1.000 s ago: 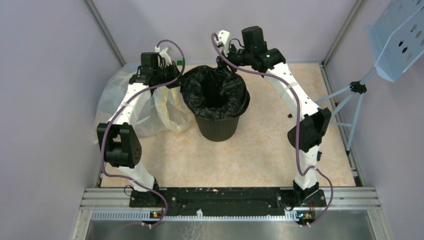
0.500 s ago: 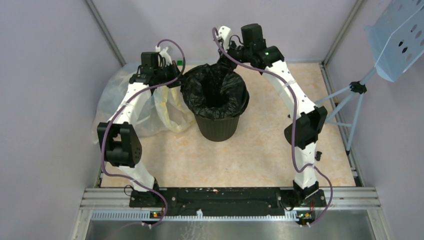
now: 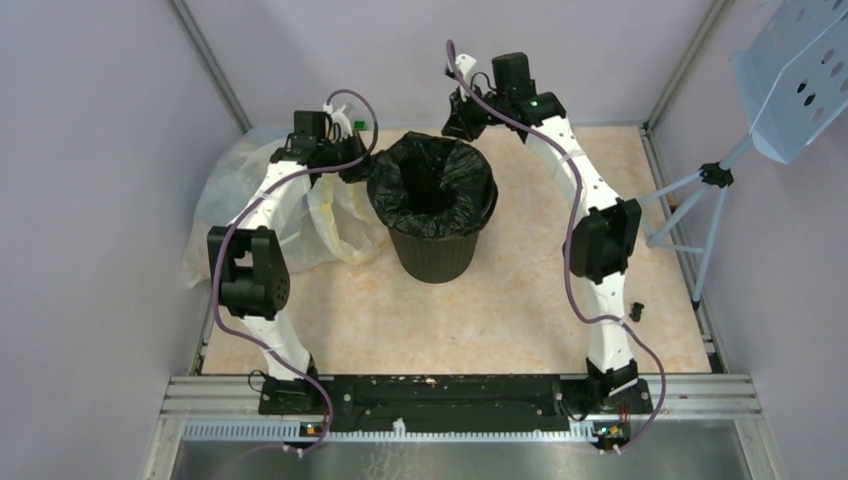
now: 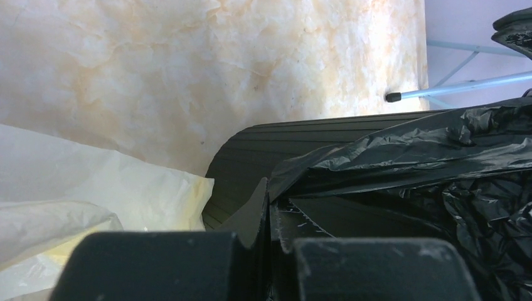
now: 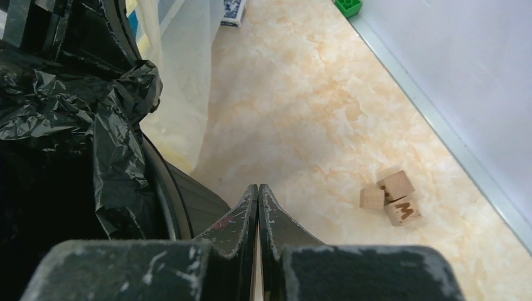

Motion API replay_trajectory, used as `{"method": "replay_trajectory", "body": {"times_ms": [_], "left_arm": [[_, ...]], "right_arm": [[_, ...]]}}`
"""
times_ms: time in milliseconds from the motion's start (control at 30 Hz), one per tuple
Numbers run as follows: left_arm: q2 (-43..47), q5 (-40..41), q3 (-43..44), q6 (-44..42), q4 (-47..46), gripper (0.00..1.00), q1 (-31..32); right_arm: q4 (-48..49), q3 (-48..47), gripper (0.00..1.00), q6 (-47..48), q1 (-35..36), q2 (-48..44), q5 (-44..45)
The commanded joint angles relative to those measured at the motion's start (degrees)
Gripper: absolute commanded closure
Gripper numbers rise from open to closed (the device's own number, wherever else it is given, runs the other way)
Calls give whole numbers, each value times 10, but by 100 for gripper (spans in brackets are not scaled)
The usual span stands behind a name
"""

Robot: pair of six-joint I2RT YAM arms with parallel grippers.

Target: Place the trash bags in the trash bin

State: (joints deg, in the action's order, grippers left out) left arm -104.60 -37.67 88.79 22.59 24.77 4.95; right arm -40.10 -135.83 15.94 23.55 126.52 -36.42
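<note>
Over the trash bin (image 3: 437, 255) rim the trash bag (image 3: 432, 185) lies spread as a liner; your right jaws, pressed together and empty, have drawn back behind the bin, while your left jaws still pinch its left fold, so placement looks nearly complete.

Desk (image 3: 520, 300): marbled beige top, with a metal rail along its near edge.
Pale-yellow bag (image 3: 335, 225): large, translucent and crumpled, slumped near the far left corner.
Green block (image 3: 358, 126): small, right at the far edge.
Wooden blocks (image 5: 390, 197): three small cubes touching each other near the far edge; one bears a dark "M".
Small box (image 5: 233, 11): blue print, just beside the pale-yellow bag.
Tripod (image 3: 700, 200): at the right edge, carrying a perforated pale-blue panel (image 3: 800, 70).
</note>
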Motion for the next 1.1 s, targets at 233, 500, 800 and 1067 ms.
{"method": "replay_trajectory", "body": {"times_ms": [233,500,800,1067], "left_arm": [[23,-9,0,-7,-12,100,1],[48,29,46,-20,13,99,1],[60,29,49,-18,17,100,1],[63,33,49,-20,18,100,1]], "right_arm": [[36,-10,71,-32,-10,-47,3],[49,68,40,65,18,-140,-14],[-11,60,40,135,62,-129,69],[-27,42,57,152,77,-102,128]]}}
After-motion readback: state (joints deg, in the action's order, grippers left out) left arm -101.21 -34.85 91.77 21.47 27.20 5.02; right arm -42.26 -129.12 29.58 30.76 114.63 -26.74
